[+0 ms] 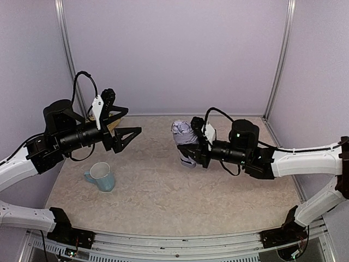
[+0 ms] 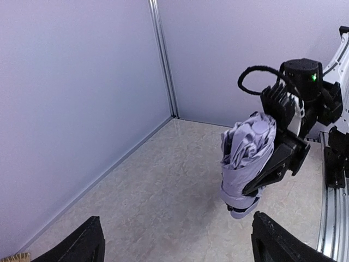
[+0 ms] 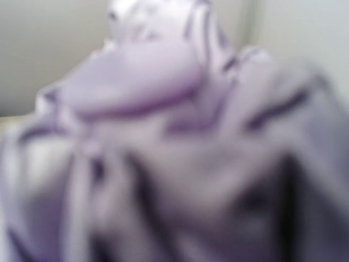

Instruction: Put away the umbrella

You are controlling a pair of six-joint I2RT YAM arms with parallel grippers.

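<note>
Umbrella point(image 1: 184, 136) folded, bunched, upright over table point(image 1: 163, 202) mid-right, pinched in right gripper point(image 1: 192, 150). Left gripper point(image 1: 132, 120) spread wide, empty, raised near mug point(image 1: 102, 176), well apart from umbrella. Step, likely: carrying the folded bundle. Next move needs a destination; none visible. Right wrist view all blurred fabric. Shaft and handle hidden. Base touching table or not: unclear.

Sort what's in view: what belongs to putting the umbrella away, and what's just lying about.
Job: umbrella, clamped in the right arm's fingers.
Lying about: pale blue mug; tan thing near the left fingers, unidentifiable.
</note>
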